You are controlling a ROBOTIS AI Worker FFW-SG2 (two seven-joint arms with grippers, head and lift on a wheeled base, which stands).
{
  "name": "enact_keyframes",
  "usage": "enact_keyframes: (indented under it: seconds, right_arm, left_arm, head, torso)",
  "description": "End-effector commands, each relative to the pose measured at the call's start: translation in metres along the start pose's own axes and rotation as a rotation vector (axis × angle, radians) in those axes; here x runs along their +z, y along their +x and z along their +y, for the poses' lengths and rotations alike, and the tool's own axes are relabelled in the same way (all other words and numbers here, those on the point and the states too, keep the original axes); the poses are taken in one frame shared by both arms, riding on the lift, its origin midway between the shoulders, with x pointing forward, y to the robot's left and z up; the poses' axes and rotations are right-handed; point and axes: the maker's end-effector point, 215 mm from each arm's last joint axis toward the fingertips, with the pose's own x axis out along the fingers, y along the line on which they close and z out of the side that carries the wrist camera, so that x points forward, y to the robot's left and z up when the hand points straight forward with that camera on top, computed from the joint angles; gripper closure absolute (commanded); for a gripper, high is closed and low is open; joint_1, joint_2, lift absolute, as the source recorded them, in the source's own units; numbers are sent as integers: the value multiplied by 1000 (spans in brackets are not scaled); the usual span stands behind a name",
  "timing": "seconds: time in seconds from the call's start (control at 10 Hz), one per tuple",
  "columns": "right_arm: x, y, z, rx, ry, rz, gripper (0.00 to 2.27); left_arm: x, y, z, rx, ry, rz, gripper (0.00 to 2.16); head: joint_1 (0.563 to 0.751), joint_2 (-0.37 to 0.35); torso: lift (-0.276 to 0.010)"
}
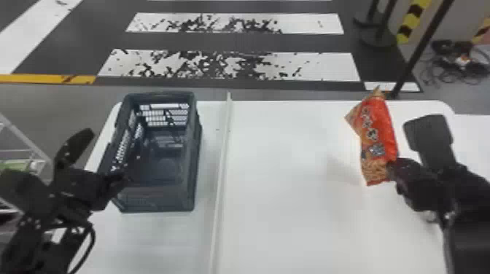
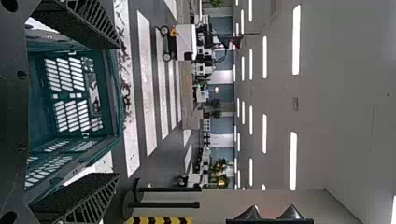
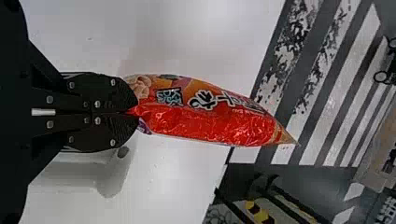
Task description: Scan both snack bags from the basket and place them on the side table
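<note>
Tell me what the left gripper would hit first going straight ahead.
Most likely the basket, whose wall shows beyond the left gripper in its wrist view, though depth is unclear and it might pass over the rim.

Well beyond the right gripper, worn white stripes are painted across the dark floor; far to its left, a yellow line is marked, and nearer, a pale wire rack is partly seen; ahead and to its right, a slanted black post, yellow-and-black striped tape and tangled cables are seen; much farther ahead, a white wheeled cart is parked, green plants are placed, and strip lights are set overhead
</note>
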Motion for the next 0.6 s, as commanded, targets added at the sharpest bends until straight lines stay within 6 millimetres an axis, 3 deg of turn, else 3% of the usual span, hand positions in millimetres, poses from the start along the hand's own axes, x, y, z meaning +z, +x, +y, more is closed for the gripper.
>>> enact_keyframes:
  seconds: [0.0, 0.2, 0.4, 0.5]
  right_arm:
    - [-15, -6, 7, -145, -282, 48, 2256]
    - [-56, -2, 49, -151, -492, 141, 2256]
    - [-73, -2, 89, -89, -570, 147, 2243]
    - [-77, -4, 111, -29, -570, 138, 1703]
  left_arm:
    - [-1, 0, 1, 1, -1, 2, -2]
    - [-4, 1, 1, 2, -3, 7, -2]
    - [-6, 0, 2, 3, -5, 8, -2]
    - [-6, 0, 2, 3, -5, 10, -2]
  head:
    - [695, 32]
    - [695, 38]
    - [695, 73]
    - [695, 98]
  torso:
    - [-75]
    - [-75]
    - [-75]
    - [-75]
